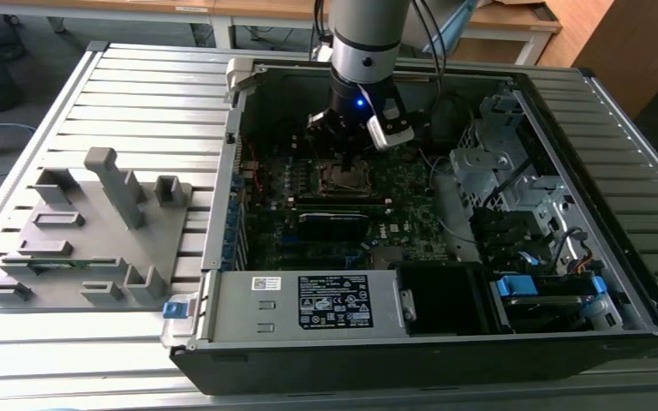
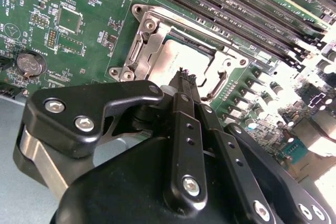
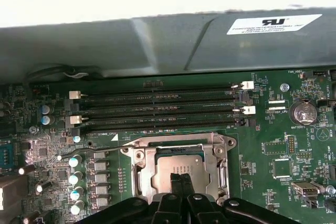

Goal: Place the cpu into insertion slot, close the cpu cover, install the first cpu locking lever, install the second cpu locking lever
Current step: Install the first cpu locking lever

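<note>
Both fingers of my end effector (image 2: 185, 78) were pressed together on nothing, poised just over the chip (image 3: 181, 165) that sat in its socket (image 1: 346, 177) with the cover (image 3: 146, 164) down around it, so I judged a slow, square press best.

Exterior high — wrist views near cpu (image 3: 178, 167)
</note>
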Motion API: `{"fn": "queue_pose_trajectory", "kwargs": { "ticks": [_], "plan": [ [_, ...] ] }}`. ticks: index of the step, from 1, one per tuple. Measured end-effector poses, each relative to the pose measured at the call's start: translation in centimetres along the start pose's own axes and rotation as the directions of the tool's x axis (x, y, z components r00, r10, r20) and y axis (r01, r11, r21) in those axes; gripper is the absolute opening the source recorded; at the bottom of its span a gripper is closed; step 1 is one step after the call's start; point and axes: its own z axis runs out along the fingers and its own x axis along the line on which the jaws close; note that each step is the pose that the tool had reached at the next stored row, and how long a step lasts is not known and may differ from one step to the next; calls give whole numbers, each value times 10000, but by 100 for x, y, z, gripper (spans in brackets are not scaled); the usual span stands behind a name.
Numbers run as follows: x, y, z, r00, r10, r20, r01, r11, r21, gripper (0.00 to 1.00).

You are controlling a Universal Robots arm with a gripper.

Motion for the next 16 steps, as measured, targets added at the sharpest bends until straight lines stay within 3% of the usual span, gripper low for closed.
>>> {"fn": "queue_pose_trajectory", "kwargs": {
  "ticks": [16],
  "plan": [
    [0, 1, -35, 10000, 0, 0, 0, 10000, 1, 11]
  ]
}}
